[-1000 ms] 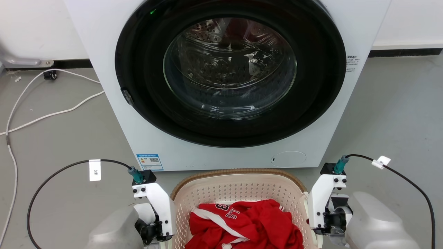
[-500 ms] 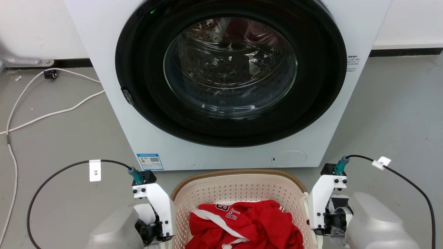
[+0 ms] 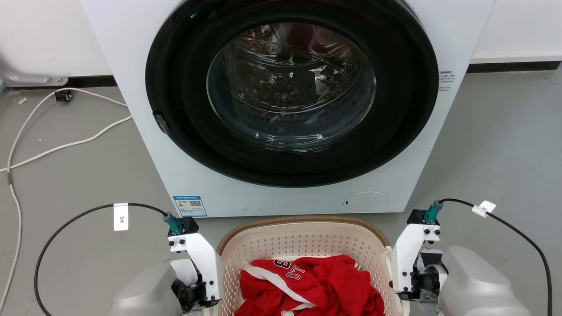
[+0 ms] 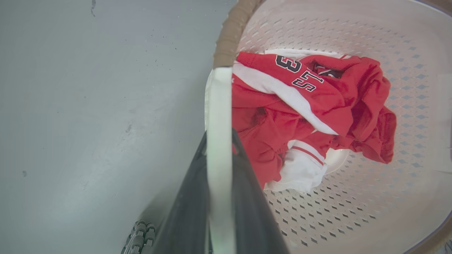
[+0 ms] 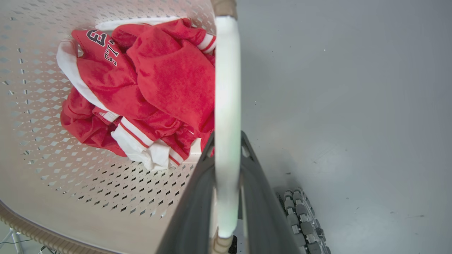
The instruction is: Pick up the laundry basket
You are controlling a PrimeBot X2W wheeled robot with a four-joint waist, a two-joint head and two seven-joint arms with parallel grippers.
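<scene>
The laundry basket (image 3: pixel 303 239) is cream perforated plastic with a brown woven-look rim and sits low in the middle of the head view, just in front of the washing machine. A red and white jersey (image 3: pixel 307 285) lies crumpled inside it. My left gripper (image 4: pixel 219 141) is shut on the basket's white left handle (image 4: pixel 219 98), which runs between its two dark fingers. My right gripper (image 5: pixel 227 144) is shut on the white right handle (image 5: pixel 227 70) in the same way. In the head view both wrists flank the basket, and their fingertips are hidden.
A white front-loading washing machine (image 3: pixel 197 175) with its round glass door (image 3: pixel 292 87) closed stands directly beyond the basket. White cables (image 3: pixel 66 142) trail across the grey floor at the left. Black cables loop from both wrists. Bare floor (image 3: pixel 505 145) lies to the right.
Almost nothing differs. The right wrist sits very slightly lower in the head view; both grippers keep their hold on the handles.
</scene>
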